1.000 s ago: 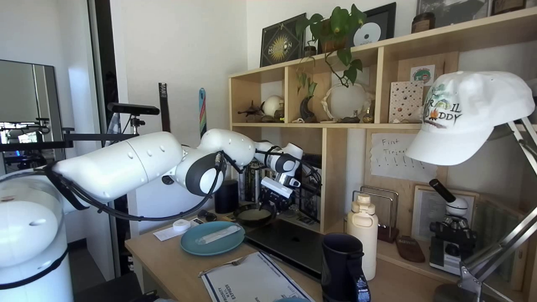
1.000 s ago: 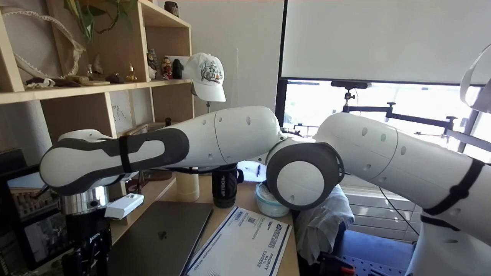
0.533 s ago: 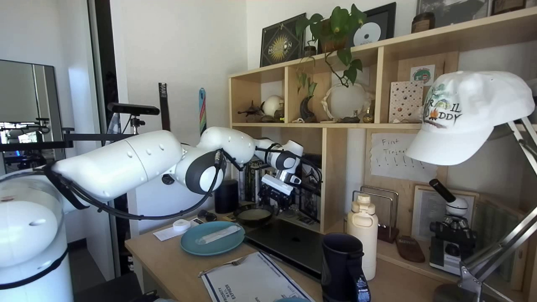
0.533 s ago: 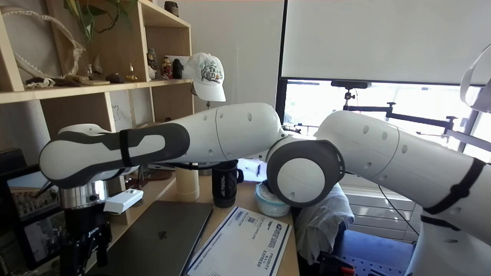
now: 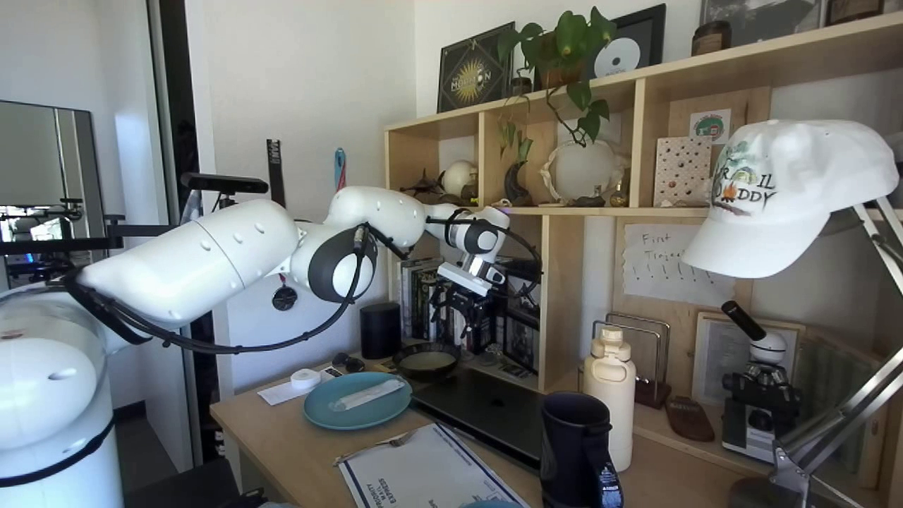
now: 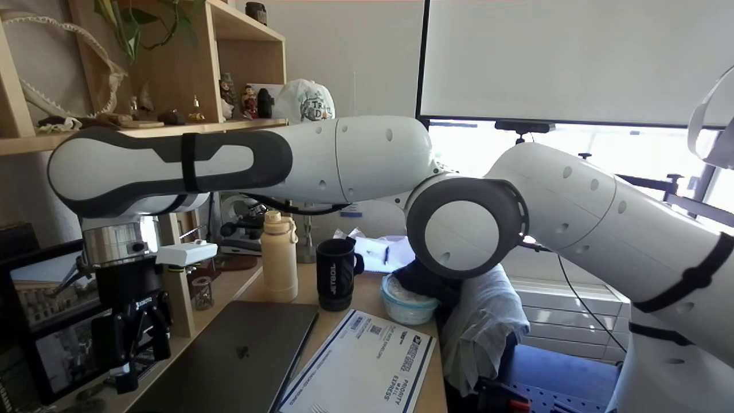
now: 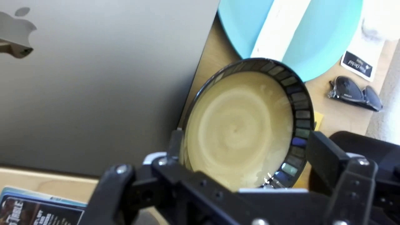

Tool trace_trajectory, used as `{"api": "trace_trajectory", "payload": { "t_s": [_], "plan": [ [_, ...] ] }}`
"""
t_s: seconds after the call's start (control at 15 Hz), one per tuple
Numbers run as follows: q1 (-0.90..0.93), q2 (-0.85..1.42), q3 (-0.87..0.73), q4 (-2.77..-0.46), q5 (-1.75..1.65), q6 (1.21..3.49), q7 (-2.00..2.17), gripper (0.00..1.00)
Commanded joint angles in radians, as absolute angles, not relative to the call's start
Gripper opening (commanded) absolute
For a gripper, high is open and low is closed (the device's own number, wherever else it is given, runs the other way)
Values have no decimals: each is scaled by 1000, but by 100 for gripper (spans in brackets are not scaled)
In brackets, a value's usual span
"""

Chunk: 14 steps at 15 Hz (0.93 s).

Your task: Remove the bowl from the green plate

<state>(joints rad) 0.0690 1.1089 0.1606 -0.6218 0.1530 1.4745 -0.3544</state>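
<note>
Bowl (image 7: 236,125) sits on the desk (image 5: 275,427), just beside the green plate (image 7: 328,40), off it; can't tell if they touch. Gripper (image 7: 246,143) hangs above the bowl, spread wide, nothing held. Removal looks done to us, so only retreat should remain: we go straight up, leave it wide, and keep clear of the shelf (image 5: 557,282) and picture frame (image 6: 57,304) before swinging out.

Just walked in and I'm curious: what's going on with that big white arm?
A robot arm has its open hand above a bowl, gripping nothing. The bowl sits on the desk, off the blue-green plate and beside a closed laptop. The plate carries a long white packet. Getting the bowl off the plate looks done.
</note>
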Motion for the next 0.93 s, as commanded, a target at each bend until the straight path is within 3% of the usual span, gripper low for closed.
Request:
{"api": "trace_trajectory", "payload": {
  "t_s": [0.0,0.87],
  "plan": [
    [65,1016,155,-704,150,1415,-330,100],
    [26,785,164,-1044,184,1381,-297,100]
  ]
}}
